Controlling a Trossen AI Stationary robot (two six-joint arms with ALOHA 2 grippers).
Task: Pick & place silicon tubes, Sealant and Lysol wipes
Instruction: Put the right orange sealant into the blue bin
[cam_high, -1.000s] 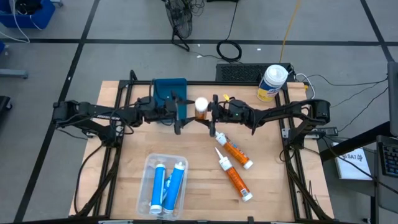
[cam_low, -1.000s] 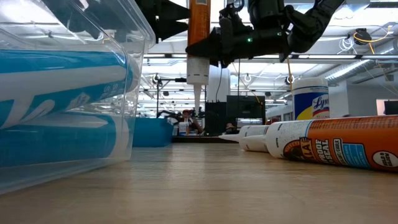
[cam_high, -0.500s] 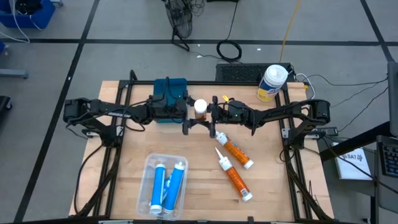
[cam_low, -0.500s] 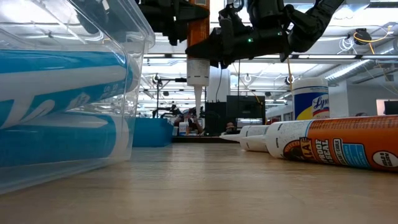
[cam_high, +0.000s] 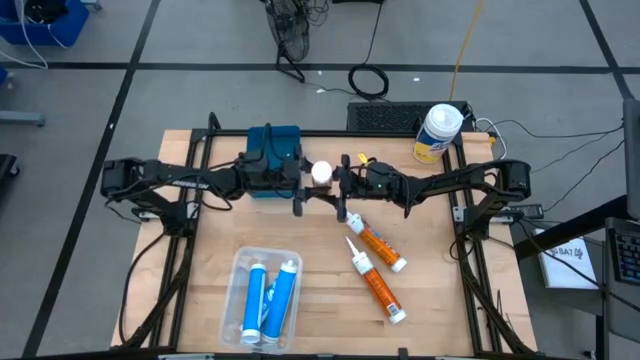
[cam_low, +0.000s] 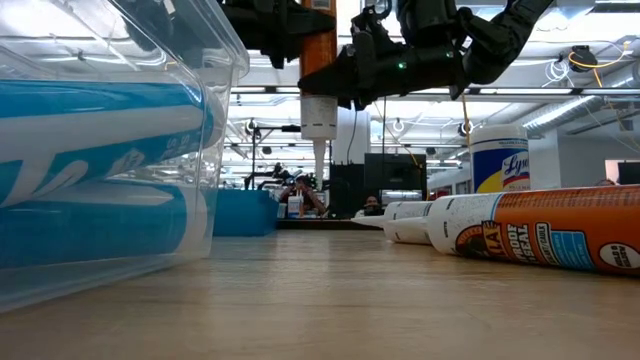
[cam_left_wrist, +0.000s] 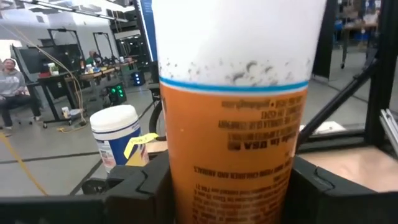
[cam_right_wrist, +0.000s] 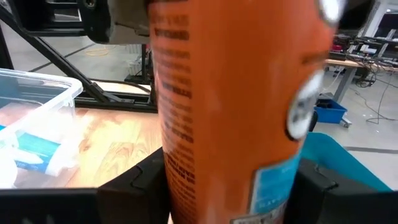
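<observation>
Passing the orange tube (cam_high: 322, 173) nozzle-down between arms, both the left gripper (cam_high: 298, 190) and right gripper (cam_high: 340, 190) seem to pinch it, so one set of jaws should open only once the other grips firmly.

The tabletop (cam_high: 430, 300) is pale wood with a smooth, slightly shiny top. The box (cam_low: 120, 150) near its front edge is clear, glossy plastic. The orange tube (cam_left_wrist: 239, 118) held up in the air looks smooth and shiny, with tiny dark specks on its white part. The grippers' fingers (cam_left_wrist: 143, 186) are dull black plastic
</observation>
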